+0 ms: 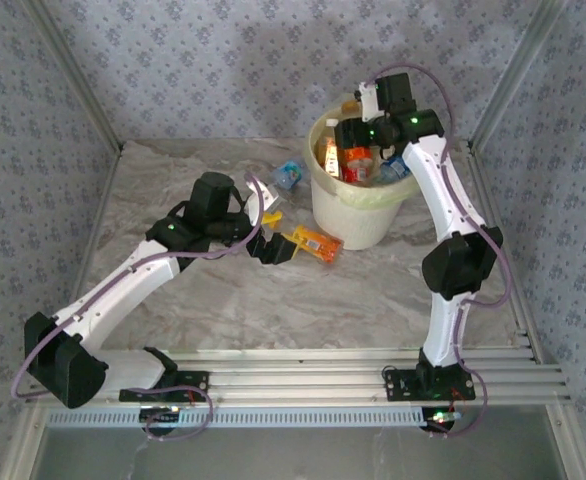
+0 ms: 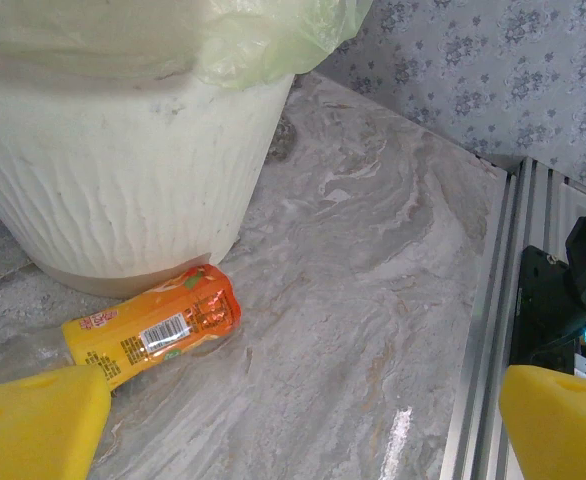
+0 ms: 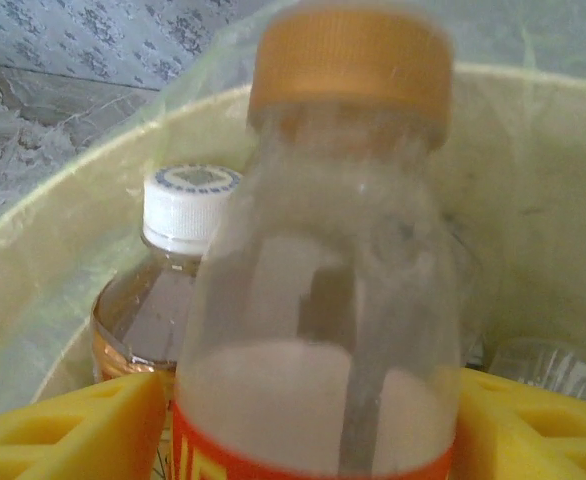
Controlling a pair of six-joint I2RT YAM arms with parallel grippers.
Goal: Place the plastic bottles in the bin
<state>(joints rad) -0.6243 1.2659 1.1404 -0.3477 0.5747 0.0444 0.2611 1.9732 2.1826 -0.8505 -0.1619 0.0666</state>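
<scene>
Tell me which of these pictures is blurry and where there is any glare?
Right wrist view: the orange-capped bottle is soft, likely too near the lens; the white-capped bottle behind is a little crisper. Left wrist view: the orange-labelled bottle is sharp, with a glare streak on the table. Top external view: even light, faint shadows.

Marbled grey tabletop (image 1: 223, 300), floral-patterned walls (image 1: 223, 60)

Bench (image 1: 303, 310) near half open. Bin (image 1: 358, 218) stands toward far right corner; its mouth crowded with bottles (image 1: 357, 165), right tool (image 3: 303, 430) holding an orange-capped bottle (image 3: 318, 300) there. Orange bottle (image 1: 314, 243) lies at bin's left foot.
</scene>
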